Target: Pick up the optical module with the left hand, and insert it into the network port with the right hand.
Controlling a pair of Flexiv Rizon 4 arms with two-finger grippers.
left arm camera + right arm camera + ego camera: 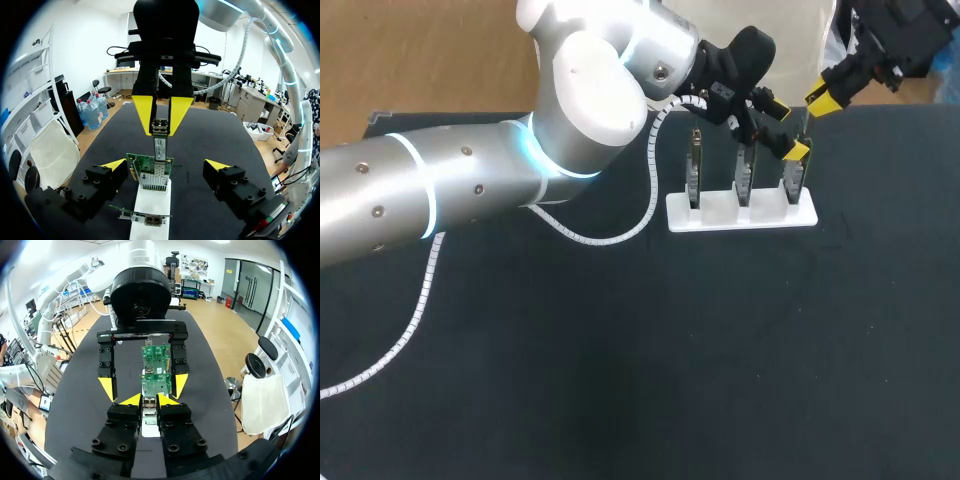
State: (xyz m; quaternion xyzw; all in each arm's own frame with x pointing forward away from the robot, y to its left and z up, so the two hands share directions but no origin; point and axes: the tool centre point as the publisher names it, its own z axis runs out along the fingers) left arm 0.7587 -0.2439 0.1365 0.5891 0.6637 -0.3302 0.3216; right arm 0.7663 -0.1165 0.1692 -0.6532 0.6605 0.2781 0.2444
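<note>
Alignment: right claw point(148, 400) pinches optical module point(159, 146), left claw point(166, 164) spread; I must lower squarely into network port point(152, 180) beneath.

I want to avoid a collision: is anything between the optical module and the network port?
Nothing visible. The right gripper holds the optical module right at the network port; the left gripper, open, flanks the board, outside that path.

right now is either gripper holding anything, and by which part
The right gripper is shut on the optical module, pinching its upper end. The left gripper is open, its fingers on either side of the circuit board, and holds nothing.
</note>
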